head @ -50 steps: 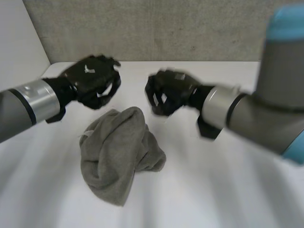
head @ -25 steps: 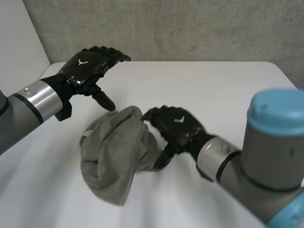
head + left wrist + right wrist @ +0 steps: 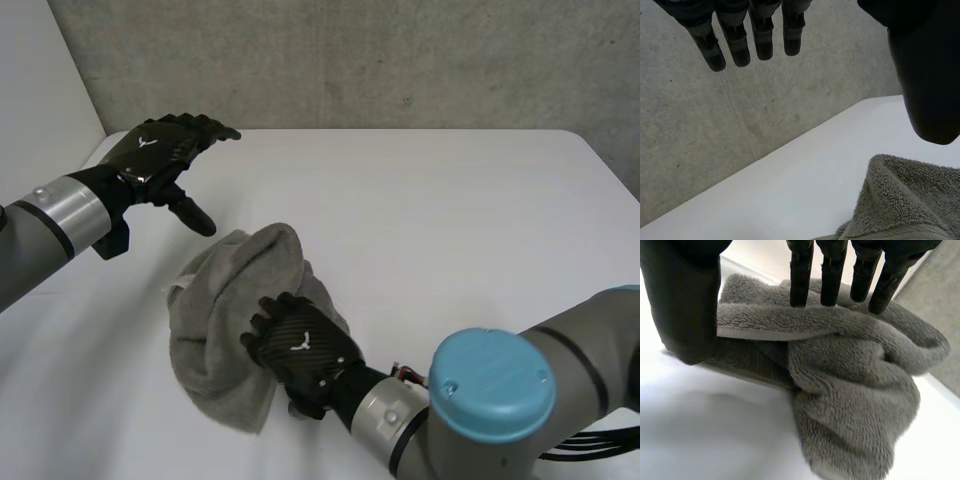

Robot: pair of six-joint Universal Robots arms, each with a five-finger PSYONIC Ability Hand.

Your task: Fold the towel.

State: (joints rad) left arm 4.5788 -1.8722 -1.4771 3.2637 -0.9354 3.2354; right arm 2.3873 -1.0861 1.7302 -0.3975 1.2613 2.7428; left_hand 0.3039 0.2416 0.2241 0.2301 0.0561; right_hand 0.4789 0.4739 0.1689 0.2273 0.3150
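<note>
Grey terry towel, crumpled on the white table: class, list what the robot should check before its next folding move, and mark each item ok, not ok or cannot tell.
1. Grey terry towel spread flat: not ok, it lies in a crumpled heap.
2. Towel wholly on the white table: ok.
3. Right robot hand over the towel's near edge: ok.
4. Right robot hand gripping the towel: not ok, fingers straight, thumb beside the cloth.
5. Left robot hand open and off the towel: ok.

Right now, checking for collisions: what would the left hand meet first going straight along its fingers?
Probably the concrete wall beyond the table; the left hand points past the towel, though depth is unclear.
</note>
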